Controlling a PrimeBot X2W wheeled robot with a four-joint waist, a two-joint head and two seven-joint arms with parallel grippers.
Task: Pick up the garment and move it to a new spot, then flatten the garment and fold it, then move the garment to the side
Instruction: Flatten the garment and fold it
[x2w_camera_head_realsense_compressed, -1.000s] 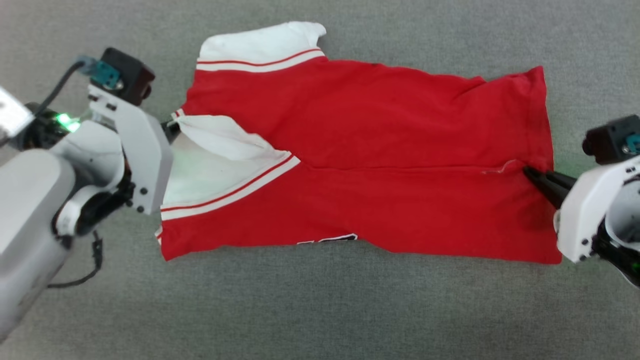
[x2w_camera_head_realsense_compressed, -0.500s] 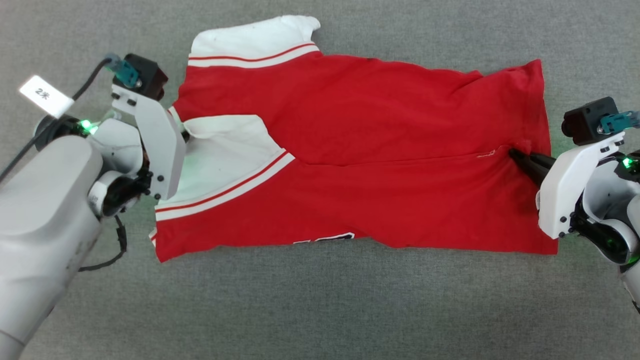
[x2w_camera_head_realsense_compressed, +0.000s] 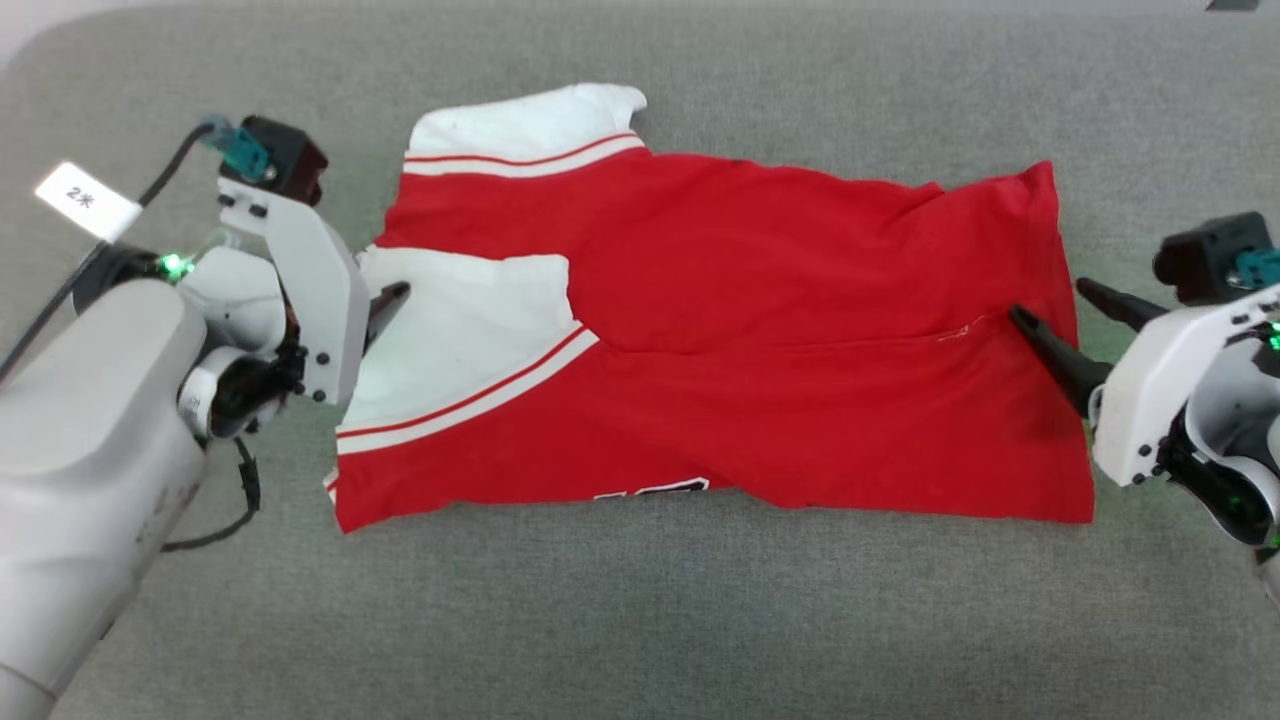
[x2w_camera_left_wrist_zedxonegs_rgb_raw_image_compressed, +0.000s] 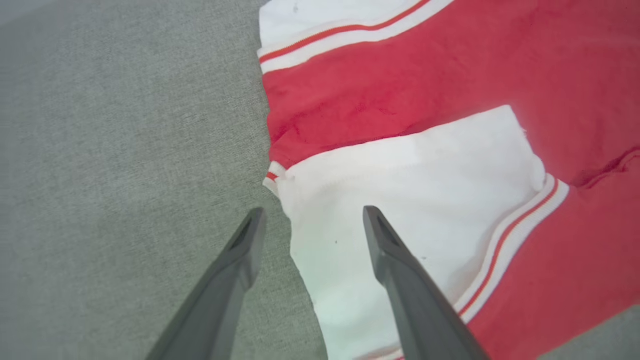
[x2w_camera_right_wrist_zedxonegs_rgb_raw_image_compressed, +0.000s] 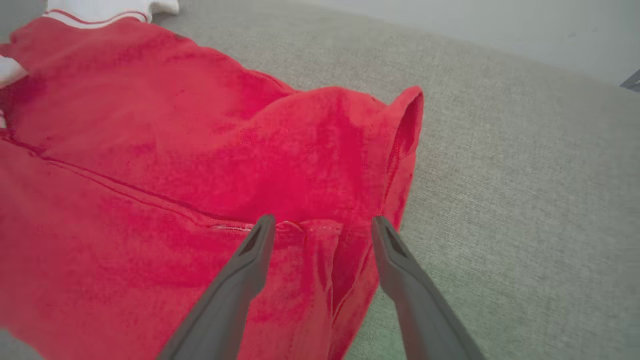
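The shirt lies half-folded on the grey surface, left claw wide over its white sleeve, right claw wide at the hem. Pulling away low could snag loose cloth and spoil the fold.

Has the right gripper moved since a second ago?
Yes. The right gripper has opened: one finger stays at the seam of the garment, the other has swung outward over the hem edge.

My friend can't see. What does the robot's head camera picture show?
A red jersey with white sleeves lies partly folded on a grey surface. The left gripper sits by a white sleeve; the right gripper, jaws apart, is at the hem.
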